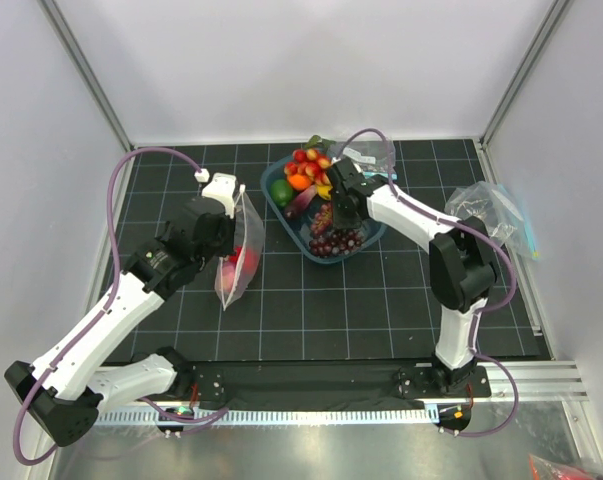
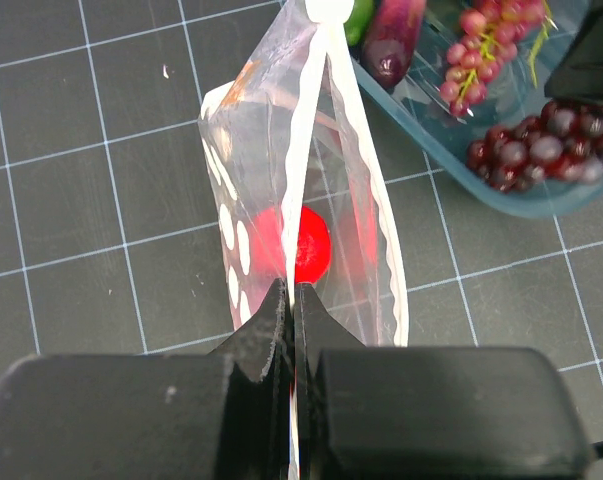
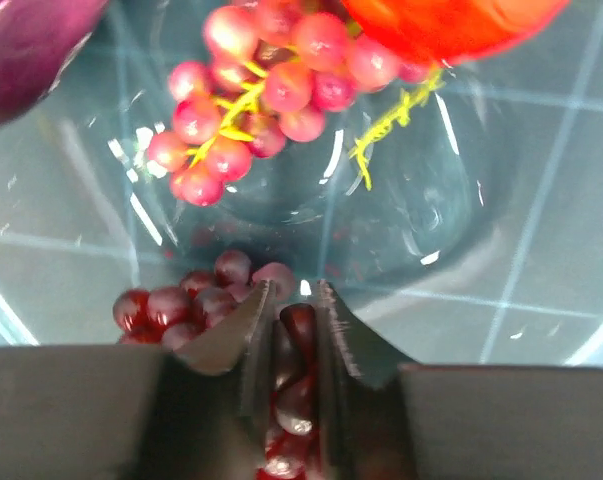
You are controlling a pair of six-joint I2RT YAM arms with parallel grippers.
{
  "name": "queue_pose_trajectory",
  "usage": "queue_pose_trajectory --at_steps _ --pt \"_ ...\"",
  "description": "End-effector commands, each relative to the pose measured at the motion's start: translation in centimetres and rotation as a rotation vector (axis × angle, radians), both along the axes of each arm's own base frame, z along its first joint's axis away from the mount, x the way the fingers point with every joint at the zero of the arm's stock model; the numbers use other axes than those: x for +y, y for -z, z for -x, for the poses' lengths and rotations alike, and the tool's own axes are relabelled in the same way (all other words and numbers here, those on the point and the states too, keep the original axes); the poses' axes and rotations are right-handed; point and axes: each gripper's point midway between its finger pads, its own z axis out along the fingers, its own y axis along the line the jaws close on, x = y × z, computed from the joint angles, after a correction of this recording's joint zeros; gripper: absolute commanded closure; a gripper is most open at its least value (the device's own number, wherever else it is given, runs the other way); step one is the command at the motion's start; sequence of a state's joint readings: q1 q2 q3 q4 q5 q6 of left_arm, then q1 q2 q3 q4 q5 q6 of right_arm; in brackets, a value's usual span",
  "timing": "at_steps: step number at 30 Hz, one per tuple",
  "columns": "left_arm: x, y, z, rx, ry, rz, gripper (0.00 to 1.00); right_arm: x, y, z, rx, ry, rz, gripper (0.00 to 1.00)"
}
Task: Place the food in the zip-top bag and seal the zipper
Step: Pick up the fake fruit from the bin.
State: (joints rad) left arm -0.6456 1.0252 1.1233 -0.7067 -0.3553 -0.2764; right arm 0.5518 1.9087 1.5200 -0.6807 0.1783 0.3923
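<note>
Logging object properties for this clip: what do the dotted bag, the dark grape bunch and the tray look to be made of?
The dotted bag: thin, glossy clear plastic film; the grid and a red tomato show through. The dark grape bunch: probably moulded plastic, shiny highlights on each grape. The tray: translucent blue plastic, seemingly rigid; floor lines show through.

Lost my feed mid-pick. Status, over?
Left gripper shut on dotted bag edge, tomato inside. Right gripper closed on dark grapes in blue tray. Nothing blocking the way to the bag.
</note>
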Motion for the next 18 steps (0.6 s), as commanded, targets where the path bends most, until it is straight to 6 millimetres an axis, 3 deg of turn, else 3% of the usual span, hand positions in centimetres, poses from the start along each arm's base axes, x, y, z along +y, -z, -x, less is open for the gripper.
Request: queue_pose_trajectory --at_steps 1,3,7,8,9,12,18 --pt "-0.1 -1.0 -0.4 -0.04 0.005 0.019 1.0 1.9 -3.3 0.6 -0.045 -0.067 -0.19 0.8" --pt "-0.1 -1.0 -0.4 -0.04 0.005 0.019 1.0 2.6 -4.5 0.7 -0.058 -0.088 -0.292 0.89" --pt "-0.1 -1.0 -0.4 -0.04 0.005 0.019 1.0 3.0 -6.8 0.6 -0.097 -0.093 -0.482 0.98" --pt "-0.1 -1.0 -0.4 -0.041 0.006 0.021 1.0 3.2 -7.8 -0.2 -0.143 -0.1 -0.535 0.99" --pt "-0.1 -1.0 -0.4 -0.04 0.006 0.02 1.0 3.4 -7.5 0.6 -0.111 -0.1 -0.598 0.99" --pt "-0.1 -1.0 -0.4 -0.041 0.006 0.021 1.0 3.3 -9.8 0.5 -0.174 -0.107 -0.724 0.99" --pt "-0.1 -0.9 -0.4 -0.039 0.006 0.019 1.0 3.5 -13.1 0.6 -0.259 -0.131 -0.801 0.99"
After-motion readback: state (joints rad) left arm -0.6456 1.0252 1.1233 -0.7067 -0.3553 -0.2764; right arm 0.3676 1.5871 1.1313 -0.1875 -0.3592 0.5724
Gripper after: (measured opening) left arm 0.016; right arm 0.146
